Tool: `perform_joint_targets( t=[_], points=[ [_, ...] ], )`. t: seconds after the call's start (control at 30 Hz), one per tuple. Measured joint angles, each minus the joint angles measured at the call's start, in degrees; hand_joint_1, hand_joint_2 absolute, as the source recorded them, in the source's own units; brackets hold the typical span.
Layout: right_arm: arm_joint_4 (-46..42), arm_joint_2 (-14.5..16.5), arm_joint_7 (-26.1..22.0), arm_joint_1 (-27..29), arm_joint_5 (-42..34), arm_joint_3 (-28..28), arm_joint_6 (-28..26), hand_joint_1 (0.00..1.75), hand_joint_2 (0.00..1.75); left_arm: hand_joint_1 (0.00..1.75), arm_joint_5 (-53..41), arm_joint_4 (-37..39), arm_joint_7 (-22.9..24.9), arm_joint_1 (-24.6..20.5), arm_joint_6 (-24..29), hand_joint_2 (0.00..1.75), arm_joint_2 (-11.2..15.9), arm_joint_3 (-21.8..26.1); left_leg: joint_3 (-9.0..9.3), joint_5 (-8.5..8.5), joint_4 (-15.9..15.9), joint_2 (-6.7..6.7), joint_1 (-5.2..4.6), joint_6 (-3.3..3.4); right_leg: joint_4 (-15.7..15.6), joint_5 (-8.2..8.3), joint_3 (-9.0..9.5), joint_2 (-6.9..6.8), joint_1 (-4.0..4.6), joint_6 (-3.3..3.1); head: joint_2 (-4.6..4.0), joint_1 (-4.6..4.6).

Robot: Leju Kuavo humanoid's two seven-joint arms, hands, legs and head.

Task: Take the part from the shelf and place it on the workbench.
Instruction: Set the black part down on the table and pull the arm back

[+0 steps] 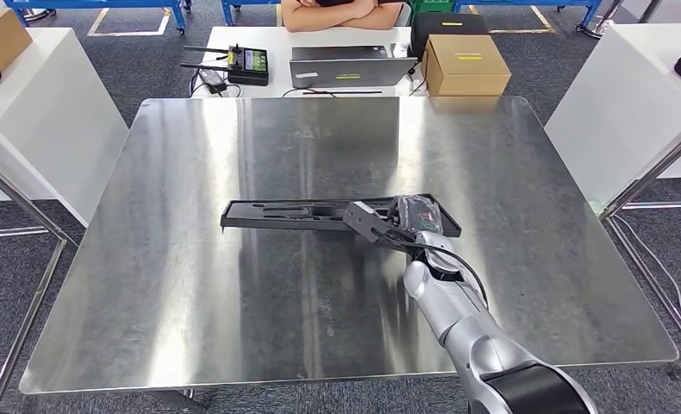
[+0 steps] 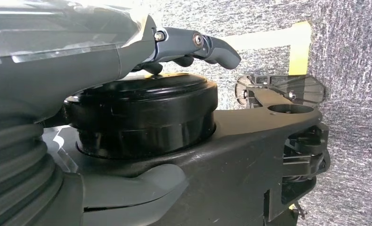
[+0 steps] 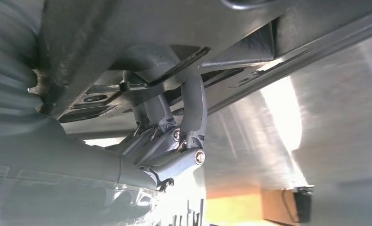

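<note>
With the long black part [image 1: 320,214] already lying mid-workbench [image 1: 234,302] and the right hand [image 1: 397,226] gripping its end, the fingers [image 3: 193,106] should release gently and lift away without dragging it.

the head view looks forward and down from high on the robot over the whole steel table [image 1: 234,302], its far edge toward a person's desk. the right wrist view sits very close behind the right hand [image 3: 174,141], low against the table [image 3: 335,141] surface, sharing that steel sheet with the head view. the left wrist view looks past the left hand [image 2: 193,47] down at grey carpet.
</note>
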Motion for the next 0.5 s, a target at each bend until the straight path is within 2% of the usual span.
perform_joint_targets(
  t=[0.5],
  points=[
    [0.0,-0.48,0.04,0.18,0.01,-0.59,-0.07,1.75,1.75,0.0,0.0,0.0,0.05,-0.04,-0.09,1.75,0.01,-0.16,0.11,0.01,0.0,-0.01,-0.01,0.03,-0.01,-0.01,-0.02,-0.01,-0.01,0.0,0.0,0.0]
  ],
)
